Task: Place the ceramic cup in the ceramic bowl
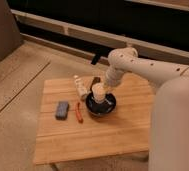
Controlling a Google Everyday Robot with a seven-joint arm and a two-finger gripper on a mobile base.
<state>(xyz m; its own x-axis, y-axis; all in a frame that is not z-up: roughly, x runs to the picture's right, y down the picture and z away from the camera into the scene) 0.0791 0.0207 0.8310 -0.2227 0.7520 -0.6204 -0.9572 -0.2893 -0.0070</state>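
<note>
The cream-white ceramic cup is held upright in my gripper over the glossy black ceramic bowl near the middle of the wooden table. My gripper is just above and right of the cup, at the end of the white arm that reaches in from the right. The arm hides part of the bowl's far rim.
A slim white bottle lies left of the bowl. A blue-grey block and a red-orange stick lie further left. A dark object lies behind the bowl. The floor surrounds the table; a dark wall runs behind.
</note>
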